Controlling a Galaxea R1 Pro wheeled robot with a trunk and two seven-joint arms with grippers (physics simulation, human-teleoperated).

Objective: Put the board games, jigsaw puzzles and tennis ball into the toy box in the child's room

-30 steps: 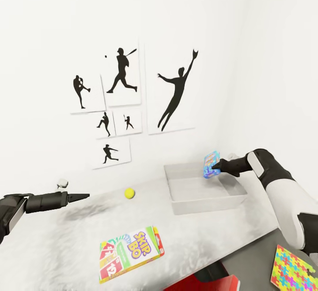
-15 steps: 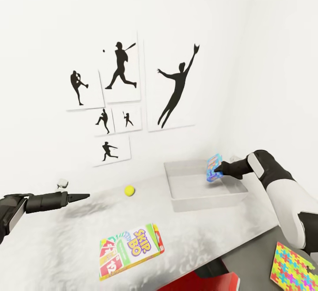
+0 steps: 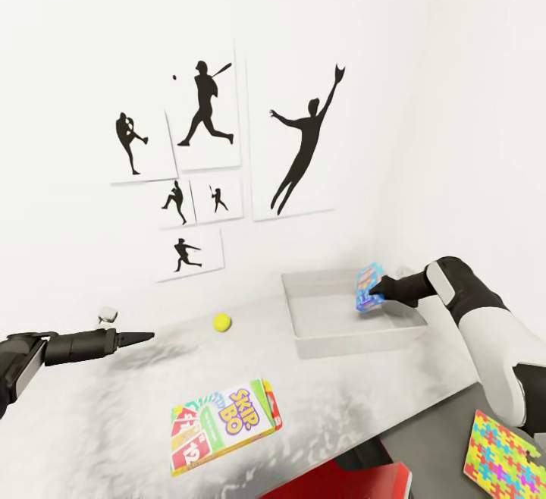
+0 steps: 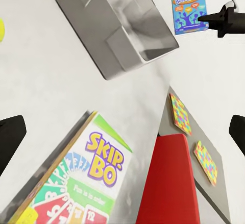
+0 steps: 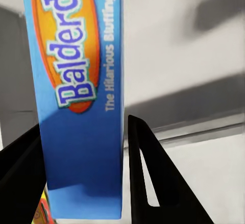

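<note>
My right gripper [image 3: 379,287] is shut on a blue board game [image 3: 369,288] lettered Balderdash [image 5: 76,81], held on edge over the far right part of the pale grey toy box [image 3: 334,343]. The box looks empty inside [image 4: 122,25]. The tennis ball [image 3: 221,322] lies on the table [image 3: 98,415] left of the toy box. A SKIP-BO board game [image 3: 224,427] [image 4: 87,178] lies near the table's front edge. My left gripper [image 3: 144,337] hovers open above the table's left side. Two jigsaw puzzles [image 4: 180,114] [image 4: 205,162] lie on a grey surface; one of these puzzles [image 3: 504,457] is at lower right.
White walls meet in a corner behind the table, with black baseball silhouette pictures [image 3: 205,158] on the left wall. A red object [image 3: 341,484] [image 4: 168,183] sits below the table's front edge. A small white item [image 3: 108,314] rests at the table's far left.
The head view has tilted a little, so the wall pictures sit higher. My right gripper has carried the blue board game slightly lower and rightward over the toy box. The left arm is unmoved.
</note>
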